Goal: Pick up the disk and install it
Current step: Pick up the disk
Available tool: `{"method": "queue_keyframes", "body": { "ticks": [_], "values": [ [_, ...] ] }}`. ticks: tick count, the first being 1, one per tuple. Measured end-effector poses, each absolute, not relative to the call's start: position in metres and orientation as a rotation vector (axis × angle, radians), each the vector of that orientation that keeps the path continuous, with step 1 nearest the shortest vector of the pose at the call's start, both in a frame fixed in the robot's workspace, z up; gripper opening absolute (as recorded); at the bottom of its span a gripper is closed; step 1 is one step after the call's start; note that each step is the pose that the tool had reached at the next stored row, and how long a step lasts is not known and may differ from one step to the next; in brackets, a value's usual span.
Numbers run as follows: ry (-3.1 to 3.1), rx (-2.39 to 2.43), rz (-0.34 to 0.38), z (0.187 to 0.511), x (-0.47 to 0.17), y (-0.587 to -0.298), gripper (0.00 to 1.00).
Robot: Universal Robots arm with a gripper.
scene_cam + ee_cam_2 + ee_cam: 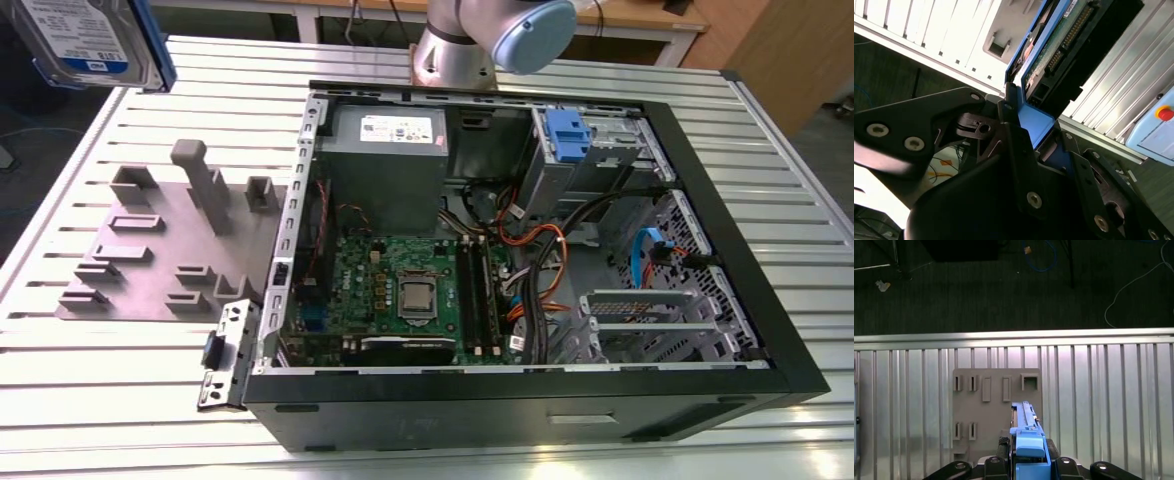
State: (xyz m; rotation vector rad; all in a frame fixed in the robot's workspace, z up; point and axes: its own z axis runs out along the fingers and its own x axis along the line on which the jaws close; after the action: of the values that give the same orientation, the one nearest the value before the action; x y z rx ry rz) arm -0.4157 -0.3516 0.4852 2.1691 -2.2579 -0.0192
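Note:
The disk (91,40), a silver drive with a white-and-blue label in a blue carrier frame, hangs in the air at the exterior view's far upper left, above the table's corner. In the second wrist view my gripper (1026,127) is shut on the blue frame at one end of the disk (1069,45), whose connector edge and green board face the camera. In the first wrist view the disk (1026,432) stands edge-on between the black fingers (996,465), above the grey fixture plate (989,410).
An open black computer case (707,230) lies on the slatted aluminium table (134,400), with a grey power-supply box (387,150), a motherboard (400,290) and a blue-latched drive cage (571,135) inside. The grey fixture plate (160,250) lies beside it. A red stop button (1164,114) sits on the table.

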Motion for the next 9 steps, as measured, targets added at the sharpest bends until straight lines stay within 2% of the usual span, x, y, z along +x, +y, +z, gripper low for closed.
{"method": "queue_keyframes", "body": {
  "ticks": [9],
  "values": [
    [-2.258, 2.169, -0.019, 0.4852, -0.4157, -0.3544, 0.37]
  ]
}}
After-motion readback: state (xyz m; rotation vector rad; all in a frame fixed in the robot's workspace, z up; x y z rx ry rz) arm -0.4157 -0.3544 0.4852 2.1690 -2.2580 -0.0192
